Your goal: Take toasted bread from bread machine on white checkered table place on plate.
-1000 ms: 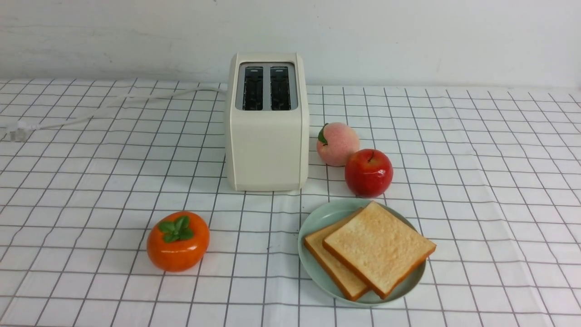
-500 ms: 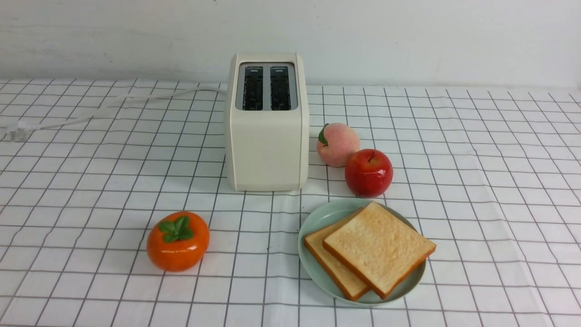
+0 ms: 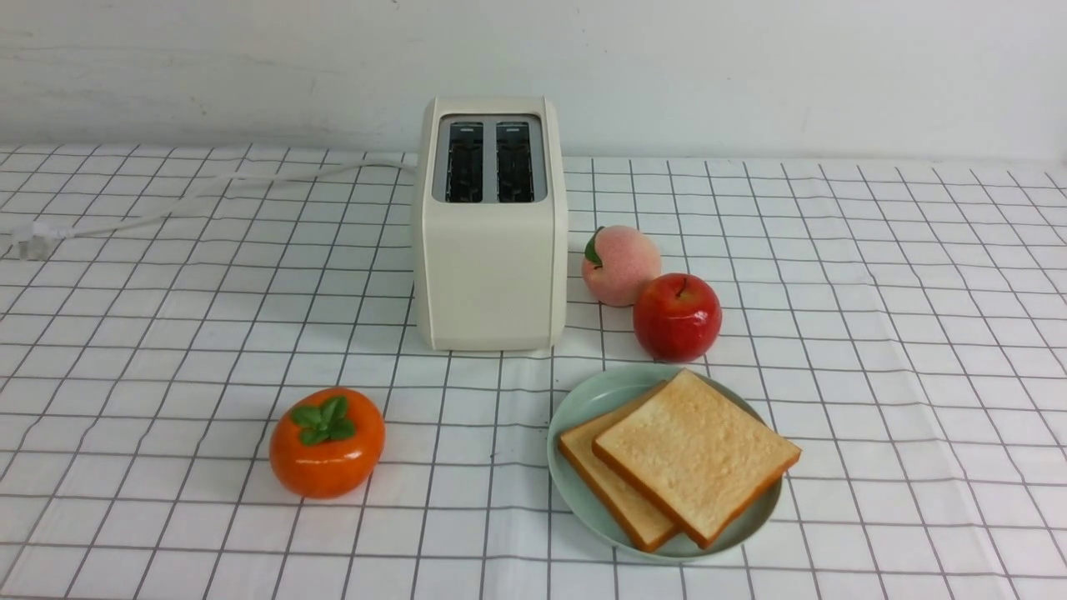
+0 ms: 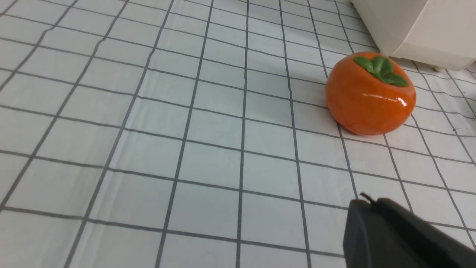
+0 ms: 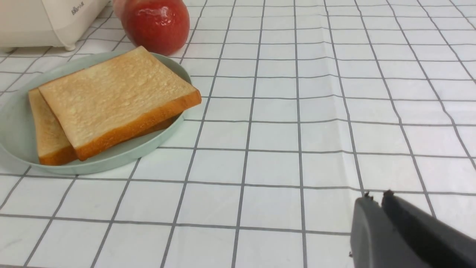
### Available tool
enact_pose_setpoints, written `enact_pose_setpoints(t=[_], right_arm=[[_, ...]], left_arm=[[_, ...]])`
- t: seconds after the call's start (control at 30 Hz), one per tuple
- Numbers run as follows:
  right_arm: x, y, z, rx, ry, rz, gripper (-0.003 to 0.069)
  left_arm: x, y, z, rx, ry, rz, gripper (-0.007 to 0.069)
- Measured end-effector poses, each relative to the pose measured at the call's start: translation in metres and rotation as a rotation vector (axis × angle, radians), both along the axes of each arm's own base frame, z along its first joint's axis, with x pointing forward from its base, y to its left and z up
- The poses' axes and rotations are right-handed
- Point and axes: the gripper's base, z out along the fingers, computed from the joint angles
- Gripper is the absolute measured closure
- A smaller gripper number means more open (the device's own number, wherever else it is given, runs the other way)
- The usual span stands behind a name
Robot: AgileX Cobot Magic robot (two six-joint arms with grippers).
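From between our two arms the front camera looks forward and slightly down over the white checkered table (image 3: 875,275) to the far wall, taking in the whole layout. Our left wrist camera sits low and close over the near left cloth, facing the persimmon (image 4: 370,93) and a corner of the bread machine (image 4: 420,26). Our right wrist camera sits low over the near right, facing left toward the plate (image 5: 15,149), the toasted bread (image 5: 111,96) and the apple (image 5: 156,24). Both wrist views share the bread machine's base with the front view.
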Motion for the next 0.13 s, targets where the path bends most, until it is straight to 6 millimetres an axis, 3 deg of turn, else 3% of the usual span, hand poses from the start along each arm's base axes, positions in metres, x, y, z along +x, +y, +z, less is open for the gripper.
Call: enact_pose_setpoints(t=[0.13], right_arm=[[0.0,0.0,0.0,0.0,0.0,0.0,0.0617]], left_arm=[[0.0,0.0,0.0,0.0,0.0,0.0,0.0637]])
